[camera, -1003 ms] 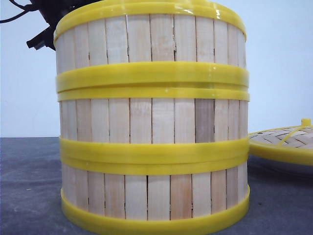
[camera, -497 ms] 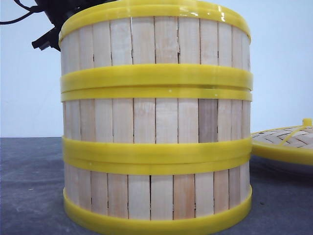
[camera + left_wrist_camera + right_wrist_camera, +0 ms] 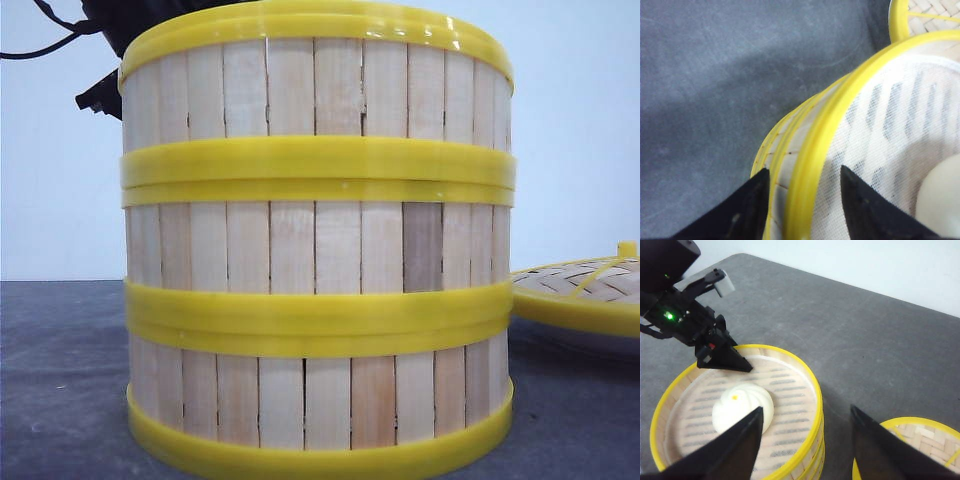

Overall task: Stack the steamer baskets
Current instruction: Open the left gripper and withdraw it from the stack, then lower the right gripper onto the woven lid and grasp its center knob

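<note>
Front cam: three steamer baskets [image 3: 318,250] sit stacked in one column on the dark grey table [image 3: 60,380], filling most of the shot. Pale wooden slats, yellow rims at each joint, walls lined up pretty flush, top rim tilted a hair. One slat in the middle basket is darker than the rest. To the stack's right, low and just beside it, the woven bamboo lid [image 3: 580,290] w/ yellow rim and handle; touching or not, can't tell.

Left arm's black body pokes out behind the stack's upper left corner. Left wrist cam: left gripper [image 3: 802,200] straddles the top basket's rim [image 3: 810,165], one black finger [image 3: 747,210] outside the wall, the other inside over the white perforated liner [image 3: 900,115]. Jaws part-open, gaps visible on both sides of the rim, so not clamping. Pale edge of a bun shows in the corner of that view.

Right wrist cam, looking down from above: right gripper [image 3: 805,442] hangs well above the table, fingers spread wide, nothing between them. Below it the top basket is open, a white steamed bun [image 3: 742,407] w/ a small yellow dot sitting on the liner, roughly centre. Left gripper seen from here at the basket's far rim, green LED lit on its housing. Lid also in shot, near the stack.
</note>
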Robot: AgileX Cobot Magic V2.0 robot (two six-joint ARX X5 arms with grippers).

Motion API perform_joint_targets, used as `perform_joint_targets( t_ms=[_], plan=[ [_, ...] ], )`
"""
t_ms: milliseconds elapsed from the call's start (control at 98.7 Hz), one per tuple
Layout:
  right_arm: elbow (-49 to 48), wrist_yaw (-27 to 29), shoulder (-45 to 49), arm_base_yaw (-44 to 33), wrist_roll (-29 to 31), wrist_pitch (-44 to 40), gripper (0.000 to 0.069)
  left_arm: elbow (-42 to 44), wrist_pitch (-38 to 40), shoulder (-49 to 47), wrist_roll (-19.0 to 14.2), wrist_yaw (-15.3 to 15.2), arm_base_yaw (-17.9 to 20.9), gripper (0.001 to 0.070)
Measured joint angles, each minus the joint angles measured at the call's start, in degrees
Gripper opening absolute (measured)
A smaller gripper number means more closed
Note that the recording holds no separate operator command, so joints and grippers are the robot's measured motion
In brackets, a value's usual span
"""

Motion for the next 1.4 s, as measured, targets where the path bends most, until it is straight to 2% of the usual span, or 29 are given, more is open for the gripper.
perform_joint_targets(
  t_ms=[122,243,324,578,730,831,1084,1216,1398],
  plan=[
    [0.0,1.4,0.0,0.0,0.0,-0.2,0.0354,0.0,1.1,-0.3,-0.2,0.0,0.0,0.0276],
    [0.0,2.9,0.0,0.0,0.5,-0.7,0.0445,-0.2,3.6,-3.5,-0.2,-0.7,0.0,0.0276],
    [0.0,3.0,0.0,0.0,1.0,-1.6,0.0474,-0.2,6.4,-8.2,-0.2,-2.4,0.0,0.0276],
    [0.0,5.9,0.0,0.0,1.4,-2.2,0.0485,-0.2,9.2,-24.9,1.3,-10.3,0.0,0.0275],
    [0.0,9.2,-0.5,0.0,1.5,-5.1,0.0485,-0.2,6.0,-33.1,2.1,-11.2,0.0,0.0275],
    [0.0,10.5,-2.0,0.0,1.6,-7.0,0.0485,-0.9,3.9,-37.9,2.8,-13.4,0.0,0.0275],
    [0.0,14.5,-4.2,-0.1,3.9,-13.1,0.0485,-13.3,3.3,-50.0,2.6,-13.6,-0.1,0.0274],
    [-0.7,14.7,-3.3,-0.9,5.6,-12.8,0.0485,-19.8,2.7,-55.6,1.7,-13.6,-0.1,0.0274],
    [-2.8,14.7,0.0,-4.8,7.0,-12.0,0.0484,-22.1,1.4,-60.3,1.2,-13.6,-0.1,0.0274]
  ],
)
